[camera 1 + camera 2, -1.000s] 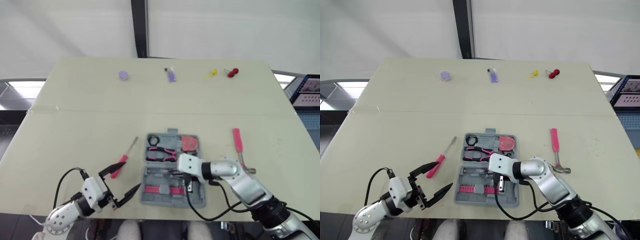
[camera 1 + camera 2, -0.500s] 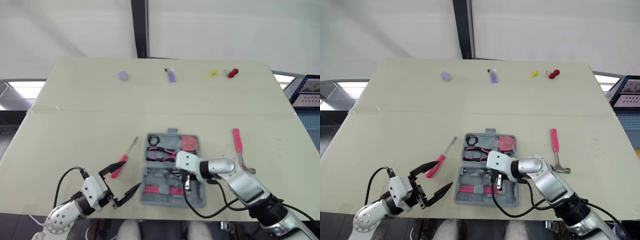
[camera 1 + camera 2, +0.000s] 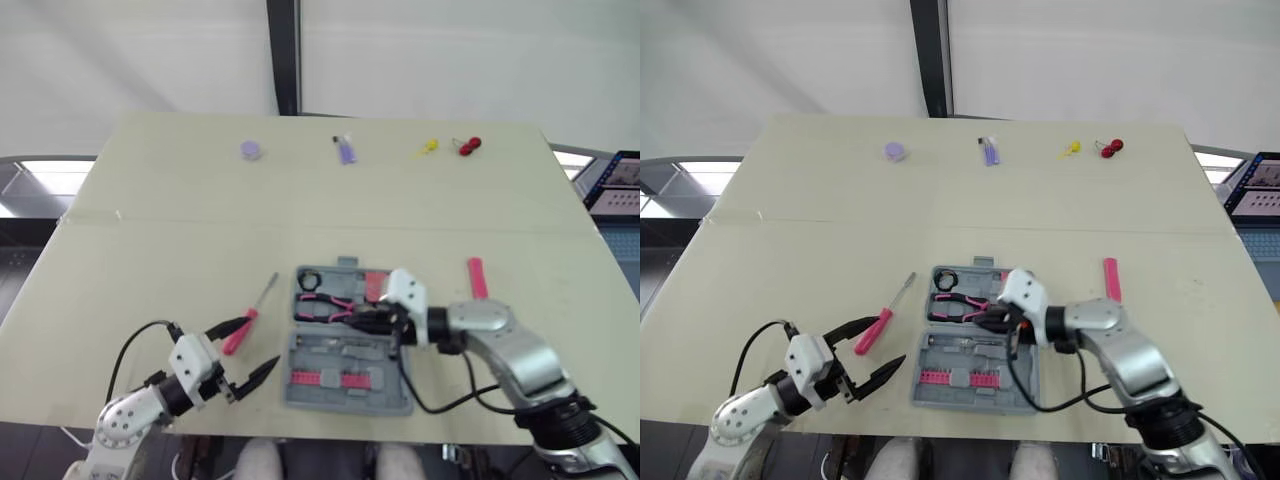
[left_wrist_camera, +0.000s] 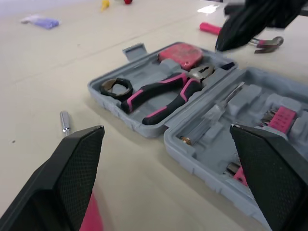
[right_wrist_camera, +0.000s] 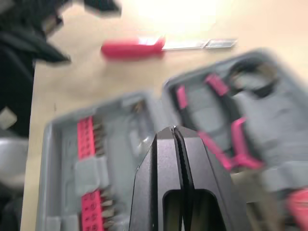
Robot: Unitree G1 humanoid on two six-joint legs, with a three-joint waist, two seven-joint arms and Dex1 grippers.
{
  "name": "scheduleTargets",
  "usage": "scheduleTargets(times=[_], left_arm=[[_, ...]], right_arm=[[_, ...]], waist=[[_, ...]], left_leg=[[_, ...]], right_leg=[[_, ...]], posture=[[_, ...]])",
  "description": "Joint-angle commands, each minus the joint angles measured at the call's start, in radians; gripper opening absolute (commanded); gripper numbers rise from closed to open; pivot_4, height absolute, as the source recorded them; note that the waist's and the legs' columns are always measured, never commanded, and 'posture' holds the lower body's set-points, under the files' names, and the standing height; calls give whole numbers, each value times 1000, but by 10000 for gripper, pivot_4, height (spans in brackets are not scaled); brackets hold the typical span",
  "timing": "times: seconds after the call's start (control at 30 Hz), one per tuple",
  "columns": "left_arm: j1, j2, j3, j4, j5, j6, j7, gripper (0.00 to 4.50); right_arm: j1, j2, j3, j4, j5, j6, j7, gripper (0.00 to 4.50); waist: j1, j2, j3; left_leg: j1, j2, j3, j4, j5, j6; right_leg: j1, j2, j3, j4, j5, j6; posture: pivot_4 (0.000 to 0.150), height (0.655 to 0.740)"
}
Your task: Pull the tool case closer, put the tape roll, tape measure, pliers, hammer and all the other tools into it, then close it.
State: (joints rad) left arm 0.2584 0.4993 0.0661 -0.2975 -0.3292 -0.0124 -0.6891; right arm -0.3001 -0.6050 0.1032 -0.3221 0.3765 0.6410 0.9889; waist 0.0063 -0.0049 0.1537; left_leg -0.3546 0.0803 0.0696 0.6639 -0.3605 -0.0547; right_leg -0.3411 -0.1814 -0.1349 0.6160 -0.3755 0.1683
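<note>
The grey tool case [image 3: 345, 345] lies open near the table's front edge. Its far half holds the black tape roll [image 3: 307, 279], the pink-handled pliers [image 3: 322, 305] and the red tape measure [image 3: 378, 284]; the near half holds pink bit racks [image 3: 340, 380]. My right gripper [image 3: 360, 318] is shut and holds nothing, hovering over the case's hinge beside the pliers' head. A pink screwdriver [image 3: 262, 294] lies left of the case. My left gripper [image 3: 263, 340] stands open just in front of its handle. The hammer's pink handle [image 3: 474, 278] lies right of the case, its head behind my right arm.
Small items sit along the table's far edge: a purple disc [image 3: 249, 150], a purple piece [image 3: 344, 152], a yellow piece [image 3: 424, 148] and a red piece [image 3: 467, 146]. A screen [image 3: 612, 182] stands off the table's right side. The case lies close to the front edge.
My right gripper has lifted from the case's near half and swung round to point at the hinge beside the pliers. The left gripper has edged slightly toward the case.
</note>
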Motion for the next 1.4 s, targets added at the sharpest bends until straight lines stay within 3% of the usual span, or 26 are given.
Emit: scheduleTargets(times=[0.03,0.1,0.33,0.5,0.83,0.93,1.03,1.17,1.4], left_arm=[[-64,44,72,-24,-77,128,16,45000],[-122,81,151,59,-97,162,23,45000],[-211,201,330,336,-87,154,-11,45000],[-250,218,321,385,-86,90,-92,45000],[-159,114,16,75,-52,53,-239,45000],[-123,96,-73,45,-3,-9,-268,45000],[-94,75,-110,60,18,-70,-277,45000],[-68,47,-133,69,49,-129,-259,45000],[-38,3,-129,41,47,-138,-207,45000]], right_arm=[[51,-70,-146,24,79,43,19,2892],[102,-124,-246,108,86,30,20,8977],[202,-231,-473,418,54,-136,6,44659],[210,-223,-437,302,80,-136,22,44659],[86,-172,-130,-70,76,-28,-15,44659],[12,-149,45,-125,1,-19,-20,36073],[-64,-113,216,-103,-112,-41,-24,20554],[-126,-54,325,-46,-187,-54,-33,304],[-143,-2,399,26,-257,-72,-28,304]], waist=[[5,0,0],[12,0,0],[12,0,0],[1,1,1],[-8,1,1],[-9,1,1],[-8,1,1],[-6,1,1],[-8,1,1]], left_leg=[[0,0,0,0,0,0],[0,0,0,-1,0,0],[0,0,3,-1,0,0],[0,0,4,-1,0,0],[0,0,3,-1,0,0],[0,0,3,0,0,0],[0,0,3,0,0,0],[0,0,3,0,0,0],[0,0,2,0,0,0]], right_leg=[[0,0,0,0,0,0],[-1,0,0,0,0,0],[-2,0,1,0,0,0],[-3,0,1,1,0,0],[-3,0,1,2,0,0],[-3,0,1,2,0,0],[-3,0,1,2,0,0],[-3,0,1,2,0,0],[-3,0,1,2,0,0]], posture=[[1500,7400],[1500,7400],[1500,7400],[1500,7400],[1500,7400],[1500,7400],[1500,7400],[1500,7400],[1500,7400]])
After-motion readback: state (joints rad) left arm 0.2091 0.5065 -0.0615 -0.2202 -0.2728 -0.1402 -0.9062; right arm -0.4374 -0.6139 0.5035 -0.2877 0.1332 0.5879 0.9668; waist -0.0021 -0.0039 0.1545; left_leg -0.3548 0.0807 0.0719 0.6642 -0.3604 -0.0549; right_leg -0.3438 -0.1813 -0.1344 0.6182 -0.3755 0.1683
